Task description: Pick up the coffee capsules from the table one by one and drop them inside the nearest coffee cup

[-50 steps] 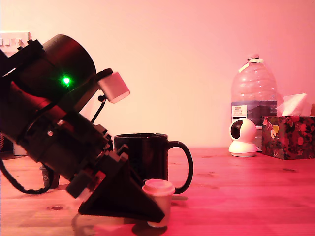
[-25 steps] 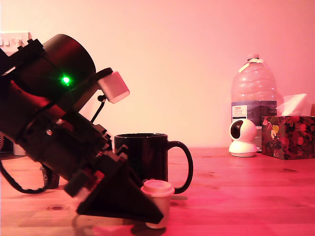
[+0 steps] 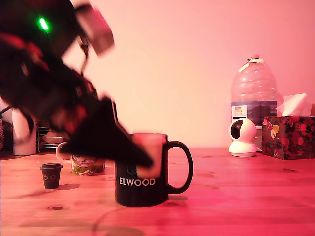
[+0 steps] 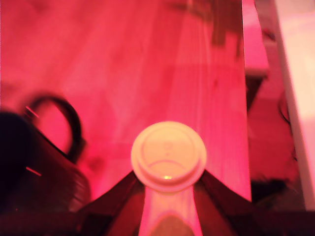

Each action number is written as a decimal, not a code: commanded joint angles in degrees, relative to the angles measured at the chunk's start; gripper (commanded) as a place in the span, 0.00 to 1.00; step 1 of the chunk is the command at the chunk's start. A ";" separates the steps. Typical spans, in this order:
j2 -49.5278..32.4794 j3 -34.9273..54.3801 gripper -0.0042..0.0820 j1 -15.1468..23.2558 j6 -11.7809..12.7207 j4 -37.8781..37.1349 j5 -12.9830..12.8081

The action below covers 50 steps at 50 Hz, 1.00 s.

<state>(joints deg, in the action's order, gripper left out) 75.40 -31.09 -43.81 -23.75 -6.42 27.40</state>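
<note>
Black two-finger gripper [image 4: 169, 189] is closed on the cream-white tapered plastic capsule [image 4: 168, 156], carried off the table, blurred, near the black "ELWOOD" ceramic mug [image 3: 141, 189]. Judged light, rigid, slippery; hold below the rim. Small dark capsule [image 3: 51, 175] stands far left, exterior view.

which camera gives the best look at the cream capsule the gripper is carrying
The wrist view: the cream-white capsule shows sharp, rimmed top facing the camera, pinched in the gripper. The exterior view shows only a blur.
</note>
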 commanded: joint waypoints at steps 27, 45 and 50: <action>-5.22 -4.07 0.28 6.19 15.32 0.55 -6.95; 0.79 -12.79 0.31 6.58 15.89 11.23 -8.94; 3.26 -15.96 0.31 6.58 15.85 14.80 -9.99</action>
<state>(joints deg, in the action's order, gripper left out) 77.38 -45.39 -37.34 -7.97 7.62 17.72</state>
